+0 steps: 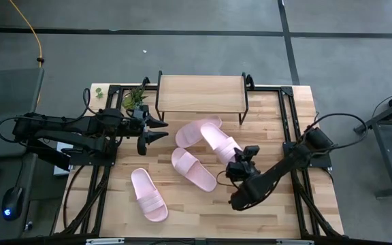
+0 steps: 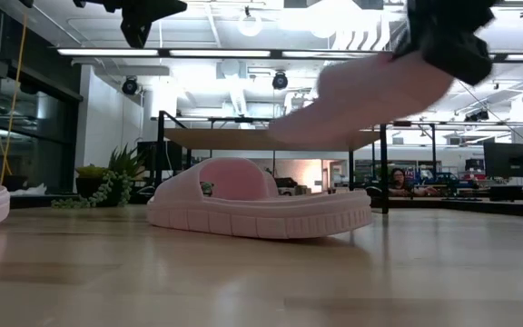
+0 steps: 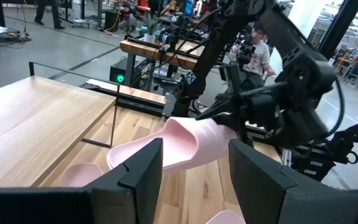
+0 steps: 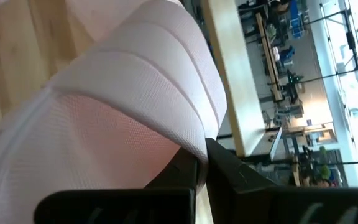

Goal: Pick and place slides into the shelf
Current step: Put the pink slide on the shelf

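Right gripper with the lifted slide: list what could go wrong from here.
1. The right gripper pinches only the strap edge of the raised slide, so it may swing or slip out on the way to the shelf.
2. That slide hangs over another slide in front of the shelf; coming in low could knock it aside.
3. The left gripper hovers open close by, so the arms could crowd each other.

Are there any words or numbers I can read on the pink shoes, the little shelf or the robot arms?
None: no words, brands or numbers can be read in any view.
The slides are plain pink, with no print showing.
The shelf has a bare wooden top.
Things in the room behind the table are too small and blurred to read.
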